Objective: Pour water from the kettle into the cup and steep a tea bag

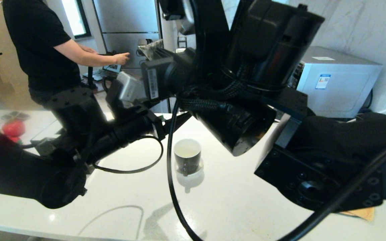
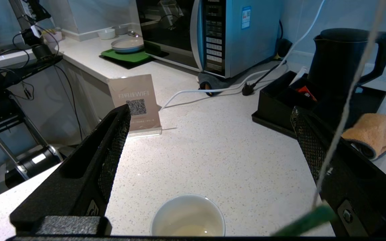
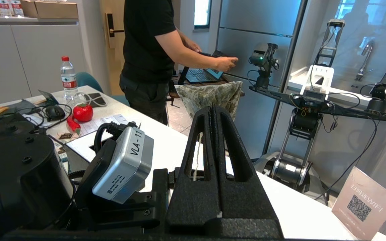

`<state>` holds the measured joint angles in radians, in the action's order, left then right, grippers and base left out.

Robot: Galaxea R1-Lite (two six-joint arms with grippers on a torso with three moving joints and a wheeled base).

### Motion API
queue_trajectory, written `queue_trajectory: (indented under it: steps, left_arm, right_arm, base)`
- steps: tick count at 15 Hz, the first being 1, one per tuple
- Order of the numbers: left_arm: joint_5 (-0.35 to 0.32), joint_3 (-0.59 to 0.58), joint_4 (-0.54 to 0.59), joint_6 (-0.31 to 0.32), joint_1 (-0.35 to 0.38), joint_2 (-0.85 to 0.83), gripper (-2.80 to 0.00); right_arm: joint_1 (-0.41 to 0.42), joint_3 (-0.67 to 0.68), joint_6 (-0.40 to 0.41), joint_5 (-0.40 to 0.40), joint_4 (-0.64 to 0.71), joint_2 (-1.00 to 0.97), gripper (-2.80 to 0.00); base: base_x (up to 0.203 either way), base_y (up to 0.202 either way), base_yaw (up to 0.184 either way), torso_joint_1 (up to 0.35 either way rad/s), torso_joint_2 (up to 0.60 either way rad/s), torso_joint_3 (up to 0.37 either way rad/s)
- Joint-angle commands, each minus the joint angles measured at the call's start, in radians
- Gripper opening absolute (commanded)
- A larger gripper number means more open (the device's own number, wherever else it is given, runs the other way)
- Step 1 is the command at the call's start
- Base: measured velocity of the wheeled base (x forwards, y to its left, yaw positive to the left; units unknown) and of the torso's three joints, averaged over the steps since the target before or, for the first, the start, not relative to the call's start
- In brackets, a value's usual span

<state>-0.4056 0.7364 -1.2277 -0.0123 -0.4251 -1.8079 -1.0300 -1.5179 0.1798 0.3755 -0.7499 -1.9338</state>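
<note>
Right tool (image 3: 213, 110): fingers pressed together, pinching a thin white string (image 3: 198, 150) that shows between them; held up above the bench.
Left tool (image 2: 209, 134): fingers spread wide apart, holding nothing, one finger (image 2: 112, 140) on either side of the cup as its wrist view shows it; hanging above the cup, not touching it.
String: in the left wrist view it runs down past the far finger to a blurred green tag (image 2: 305, 222) close to the camera; the pouch itself cannot be made out.
Cup (image 1: 187, 160): small black mug, white inside, upright on the white bench (image 1: 233, 201), its small handle turned toward the robot; pale liquid lies in the bottom (image 2: 188, 217).
Kettle (image 2: 342, 67): large, matte black, upright with lid on, standing on a black tray (image 2: 370, 97) well apart from the cup.
Tray contents: a black compartment box (image 2: 280, 95) just beside the kettle, a red sachet (image 2: 305, 93) in it.
Orange cloth (image 2: 375, 130): crumpled on the bench beside the tray.
WiFi sign (image 2: 135, 103): upright on the bench edge.
Microwave (image 2: 213, 33): behind, near the wall.
Person (image 1: 42, 43): in a black shirt, beyond the bench, one hand reaching toward a laptop (image 3: 201, 75).
</note>
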Motion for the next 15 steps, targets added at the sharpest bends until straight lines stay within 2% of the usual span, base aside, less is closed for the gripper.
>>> queue_trajectory:
  steps: [1, 5, 6, 15]
  left_arm:
    - [-0.002, 0.0, -0.009, 0.0, -0.001, 0.004, 0.0]
    - [-0.002, 0.0, -0.009, 0.003, -0.001, 0.005, 0.0]
    - [-0.002, 0.0, -0.019, 0.002, -0.001, 0.005, -2.8]
    - [0.007, -0.014, -0.042, 0.0, 0.0, 0.005, -2.8]
  right_arm:
    - [-0.001, 0.003, 0.001, 0.003, -0.006, -0.001, -2.8]
    - [-0.001, 0.005, 0.001, 0.003, -0.008, 0.001, -2.8]
    - [-0.001, 0.005, 0.001, 0.005, -0.006, -0.001, -2.8]
    - [-0.005, 0.044, 0.001, 0.005, -0.014, 0.012, -2.8]
  base:
    - [0.0, 0.0, 0.0, 0.0, 0.0, 0.0]
    - [0.0, 0.0, 0.0, 0.0, 0.0, 0.0]
    - [0.0, 0.0, 0.0, 0.0, 0.0, 0.0]
    - [0.0, 0.0, 0.0, 0.0, 0.0, 0.0]
